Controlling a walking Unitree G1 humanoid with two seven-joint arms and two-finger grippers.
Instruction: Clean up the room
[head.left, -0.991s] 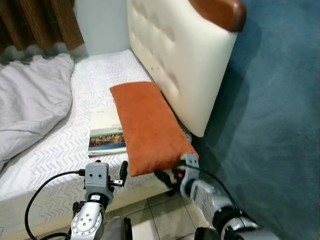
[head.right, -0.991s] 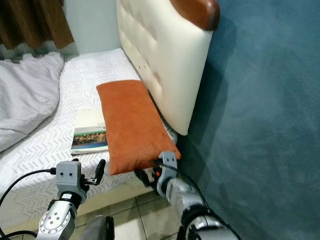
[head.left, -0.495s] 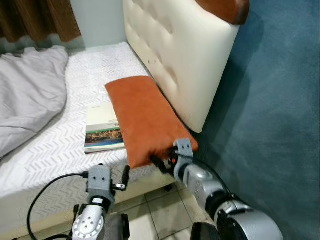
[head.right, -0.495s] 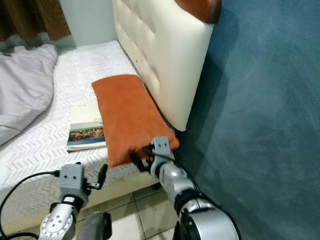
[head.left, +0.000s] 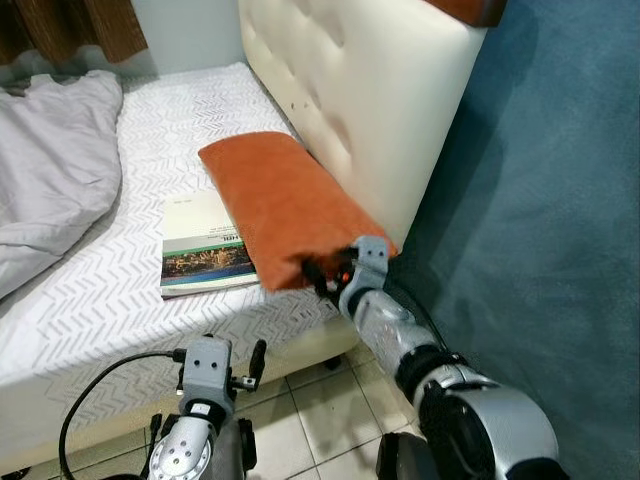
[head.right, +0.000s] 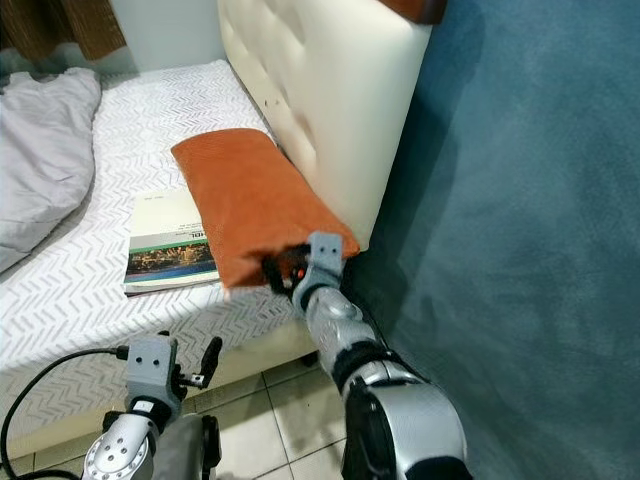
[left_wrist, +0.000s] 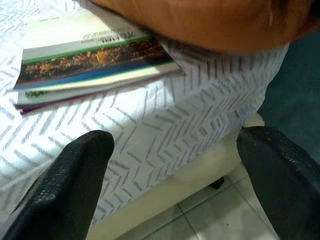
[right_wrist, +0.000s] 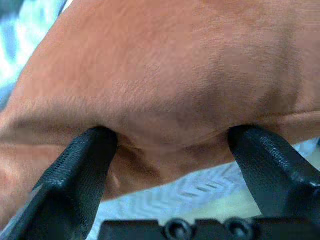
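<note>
The orange pillow (head.left: 272, 199) lies on the bed (head.left: 120, 290) along the foot of the cream tufted headboard (head.left: 365, 95), its near end raised a little off the white zigzag-patterned sheet. The right hand (right_wrist: 165, 150) pinches that near edge: in the right wrist view both black fingers (right_wrist: 75, 170) press into the orange fabric, which bulges between them. The pillow's long side overlaps a book (head.left: 203, 256) with a landscape cover that lies flat on the sheet. A crumpled grey blanket (head.left: 55, 170) sits further along the bed, near brown curtains (head.left: 75, 25). The left hand (left_wrist: 165, 165) hovers low beside the bed's edge over the tiled floor (head.left: 320, 410), its fingers spread and seemingly holding nothing. A blue wall (head.left: 560, 200) stands to the right.
</note>
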